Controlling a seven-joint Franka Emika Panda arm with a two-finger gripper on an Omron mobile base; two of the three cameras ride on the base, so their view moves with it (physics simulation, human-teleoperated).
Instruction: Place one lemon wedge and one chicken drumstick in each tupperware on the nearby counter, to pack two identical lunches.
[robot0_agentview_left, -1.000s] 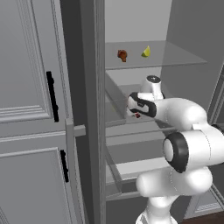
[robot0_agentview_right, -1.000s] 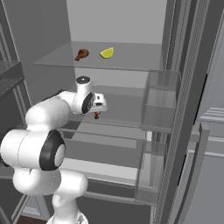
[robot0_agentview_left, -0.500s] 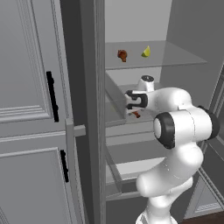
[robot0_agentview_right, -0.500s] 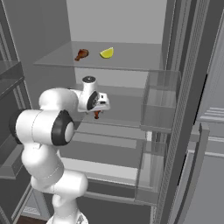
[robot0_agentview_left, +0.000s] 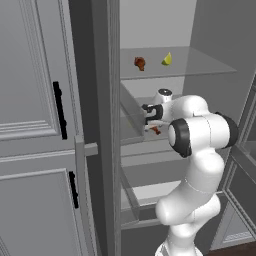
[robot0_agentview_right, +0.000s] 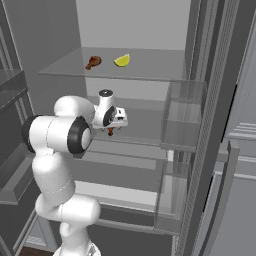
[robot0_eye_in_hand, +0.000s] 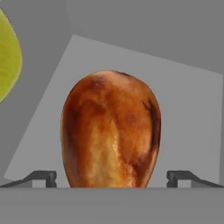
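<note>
Claw (robot0_eye_in_hand: 111, 178) spread wide, tips either side of a chicken drumstick (robot0_eye_in_hand: 110, 129) at frame centre in hand view, no contact visible. Lemon wedge (robot0_eye_in_hand: 8, 61) at left edge. Upper shelf (robot0_agentview_left: 200, 62): second drumstick (robot0_agentview_left: 140, 62) beside second lemon wedge (robot0_agentview_left: 167, 59).

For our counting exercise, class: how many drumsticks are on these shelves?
2. One drumstick on the top shelf beside a lemon; another drumstick on the shelf below. Others may be hidden.

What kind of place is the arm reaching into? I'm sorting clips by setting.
Probably an open fridge in a kitchen: glass shelves holding a chicken drumstick and a lemon wedge, and clear door bins.
</note>
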